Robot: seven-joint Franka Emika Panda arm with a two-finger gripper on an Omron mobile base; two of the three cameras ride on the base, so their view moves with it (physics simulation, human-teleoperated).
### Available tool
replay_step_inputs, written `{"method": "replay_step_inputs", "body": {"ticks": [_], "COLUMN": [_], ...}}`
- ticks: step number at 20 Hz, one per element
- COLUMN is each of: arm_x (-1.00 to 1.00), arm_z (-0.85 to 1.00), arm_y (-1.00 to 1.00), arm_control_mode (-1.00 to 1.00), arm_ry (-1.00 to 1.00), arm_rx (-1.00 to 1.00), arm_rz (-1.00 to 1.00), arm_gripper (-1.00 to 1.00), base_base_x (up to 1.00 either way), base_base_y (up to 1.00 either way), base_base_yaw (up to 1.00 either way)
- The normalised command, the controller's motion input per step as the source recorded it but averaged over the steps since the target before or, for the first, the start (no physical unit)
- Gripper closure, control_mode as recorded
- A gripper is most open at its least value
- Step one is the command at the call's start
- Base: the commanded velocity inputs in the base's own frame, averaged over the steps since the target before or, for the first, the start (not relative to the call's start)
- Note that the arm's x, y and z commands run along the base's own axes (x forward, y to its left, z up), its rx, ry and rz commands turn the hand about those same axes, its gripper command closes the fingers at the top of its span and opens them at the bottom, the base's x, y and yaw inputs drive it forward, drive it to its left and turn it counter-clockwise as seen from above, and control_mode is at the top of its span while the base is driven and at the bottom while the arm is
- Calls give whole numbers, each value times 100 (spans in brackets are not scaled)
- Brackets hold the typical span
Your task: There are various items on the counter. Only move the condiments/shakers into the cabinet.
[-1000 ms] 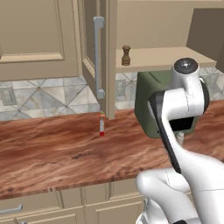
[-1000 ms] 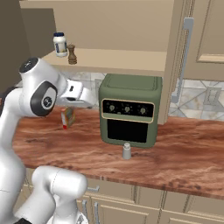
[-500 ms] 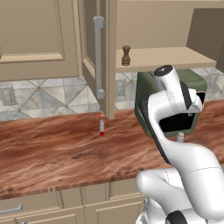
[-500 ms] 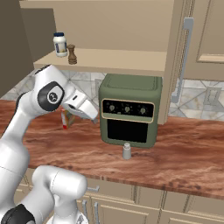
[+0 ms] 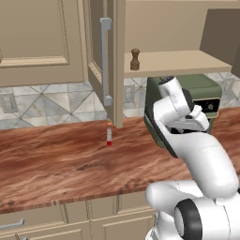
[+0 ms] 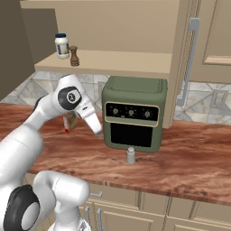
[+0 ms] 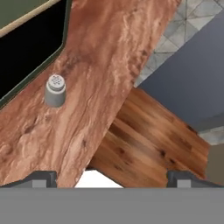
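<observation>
Looking for what's left on the counter (image 6: 189, 158), I find the small pale grey shaker (image 6: 131, 156) standing upright just in front of the green oven (image 6: 133, 113), near the counter's front edge. From the hand camera I see it from above, its perforated top facing me, close beside the oven's dark door. In the left base view my own arm covers that spot, so I can't see the shaker there.

The white jar with the dark blue lid (image 6: 62, 45) and the brown pepper mill (image 6: 74, 56) stand side by side at the left end of the cabinet shelf (image 6: 117, 63); whether they touch I can't tell. The cabinet door (image 5: 101, 61) hangs open.

My gripper (image 7: 111, 177) has its fingertips (image 7: 41, 178) spread wide apart with nothing between them, hanging over the counter's front edge and the wood floor (image 7: 148, 148) beyond. A small red-and-white item (image 5: 108, 134) stands on the counter by the door; too small to identify.
</observation>
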Motion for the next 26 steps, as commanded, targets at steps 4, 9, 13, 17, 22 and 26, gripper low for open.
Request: {"method": "replay_step_inputs", "body": {"ticks": [4,9,13,17,22,26], "arm_x": [25,11,0,0,3,18], "arm_z": [-48,-41,-34,-31,-36,-33], "arm_y": [-15,-22,-10,0,0,0], "arm_control_mode": [-100,-100,-100,-100,-100,-100], "arm_ry": [-1,-10,-23,-27,-18,-1], "arm_rx": [0,-1,-8,-19,-21,-22], "arm_rz": [-33,-17,-1,0,0,-2], "arm_gripper": [-100,-100,-100,-100,-100,-100], "base_base_x": [0,0,0,0,0,0], "base_base_y": [0,0,0,0,0,0], "base_base_yaw": [0,0,0,0,0,0]}}
